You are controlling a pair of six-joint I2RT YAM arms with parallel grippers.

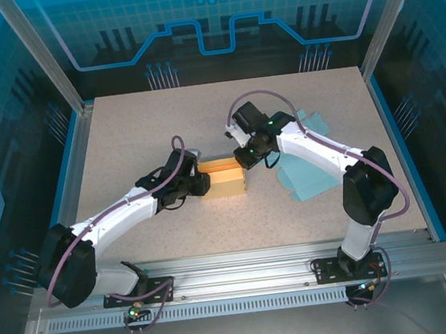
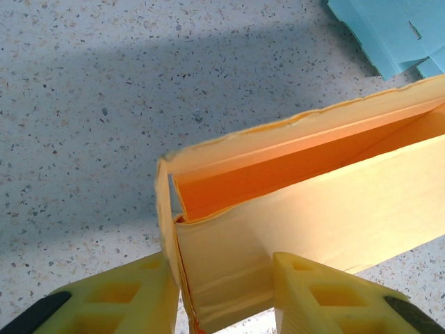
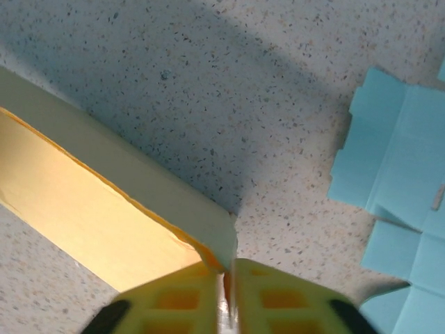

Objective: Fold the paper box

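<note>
right, the yellow paper box (image 1: 223,180) sat near the middle of the worktop (image 1: 139,136), a touch closer to the near edge than the far one, its long side running left to right. the left hand (image 1: 201,182) was at the box's left end. in the left wrist view its yellow fingers (image 2: 132,299) stood on either side of that end wall, gripping it, with the orange inside of the box showing just beyond them. over at the other end, the right hand (image 1: 245,161) was on the box's far right corner. the right wrist view had its two fingers (image 3: 174,306) drawn almost together, pinching the thin top edge of the box wall between them. whether the box was flat on the worktop or raised a little, i couldn't tell. blue flat card cut-outs (image 1: 311,165) lay toward the right edge of the worktop, partly under the right arm, apart from the box.
</note>
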